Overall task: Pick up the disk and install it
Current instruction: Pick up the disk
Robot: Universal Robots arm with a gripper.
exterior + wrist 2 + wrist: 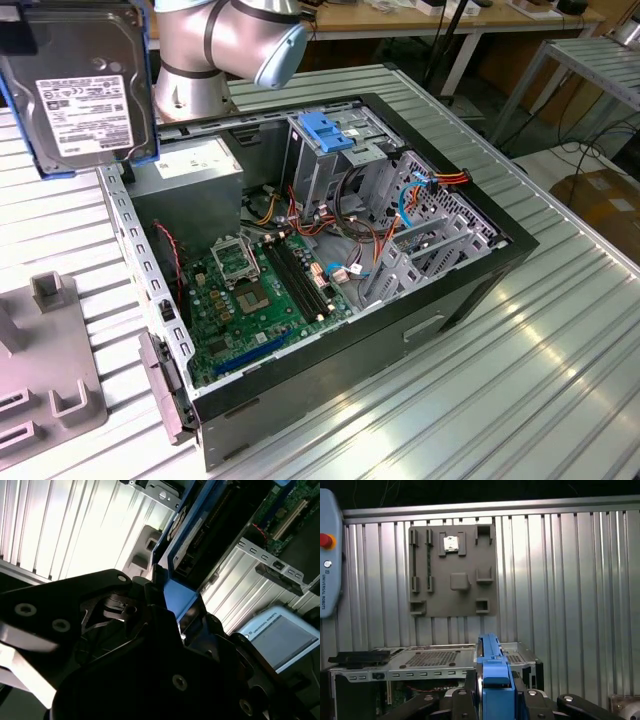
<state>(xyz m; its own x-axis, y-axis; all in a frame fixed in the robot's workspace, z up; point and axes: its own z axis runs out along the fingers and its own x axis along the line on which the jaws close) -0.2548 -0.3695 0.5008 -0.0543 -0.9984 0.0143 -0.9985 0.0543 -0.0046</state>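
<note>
roomy middle, crowded cage side
we see open air over the motherboard [240, 300]; drive cage [315, 175], blue bracket [328, 130] and cables [352, 238] crowd the case [300, 390] toward the exterior view's right. the disk [85, 85] hangs clear of it.

Open computer case [425, 335], grey fixture plate [68, 365]

a: exterior view: cropped parts?
b: disk [85, 95], by the top edge and the exterior view's left edge; arm [225, 40], by the top edge; grey fixture plate [45, 370], by the left edge. label [88, 118] on the disk: print too small to tell.
a: second wrist view?
b: gripper [175, 592] body covers only the near end of the disk [220, 525].
</note>
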